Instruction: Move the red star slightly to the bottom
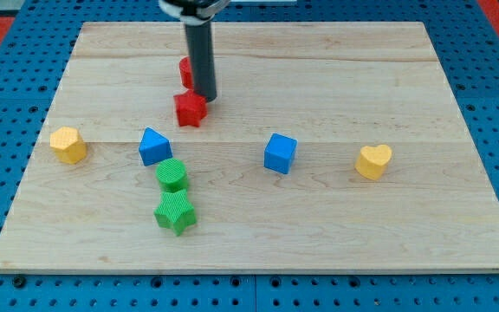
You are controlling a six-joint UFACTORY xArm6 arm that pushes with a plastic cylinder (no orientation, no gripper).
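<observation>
The red star (190,108) lies on the wooden board (336,78), left of centre in the upper half. My tip (205,96) is at the star's upper right edge, touching or nearly touching it. A second red block (184,72) sits just above, partly hidden behind the rod; its shape cannot be made out.
A blue triangular block (154,146) lies below left of the star. A green cylinder (172,174) and a green star (175,212) sit below it. A yellow hexagon (68,144) is at the left, a blue cube (280,152) in the middle, a yellow heart (373,161) at the right.
</observation>
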